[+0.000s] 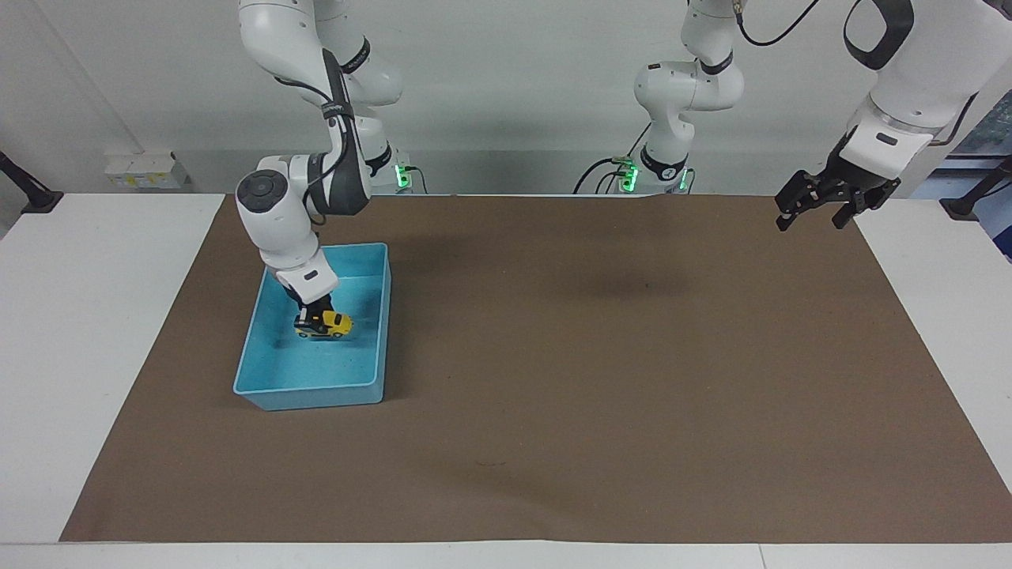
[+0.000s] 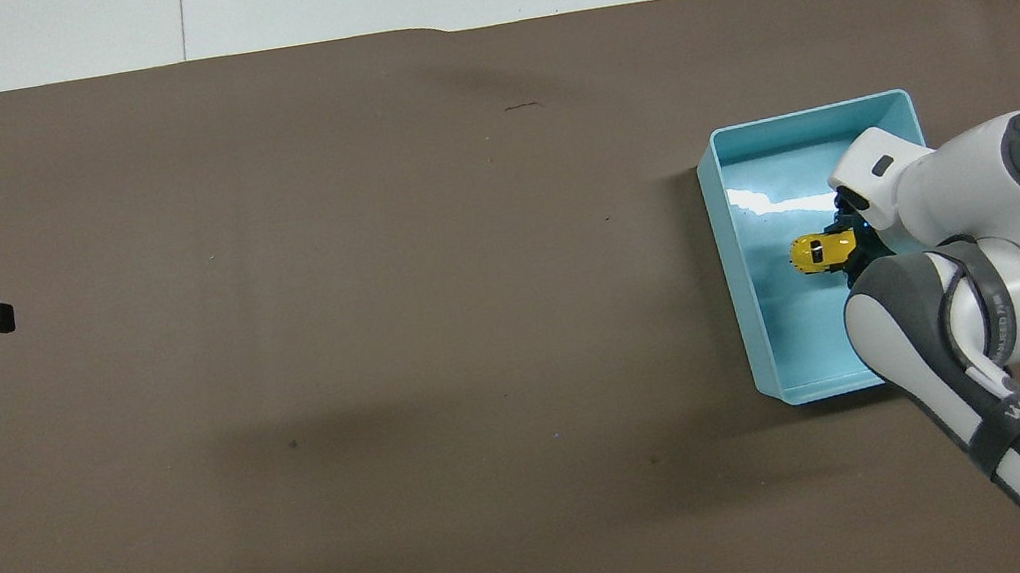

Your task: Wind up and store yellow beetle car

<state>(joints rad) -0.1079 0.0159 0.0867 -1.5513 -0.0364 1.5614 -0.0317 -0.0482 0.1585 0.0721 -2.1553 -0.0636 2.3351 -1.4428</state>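
A light blue plastic bin (image 1: 261, 393) sits left of centre in the facing view, on a brown mat (image 1: 601, 379) covering the white desk (image 1: 87, 332).

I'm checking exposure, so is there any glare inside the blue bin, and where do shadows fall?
Overhead view: a white glare streak on the blue bin floor beside the yellow beetle car. Facing view: soft arm shadows on the brown mat; no glare.

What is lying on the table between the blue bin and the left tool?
Nothing: in both views only bare brown mat stretches from the blue bin to the waiting left tool. The yellow beetle car is inside the bin, held by the right tool.
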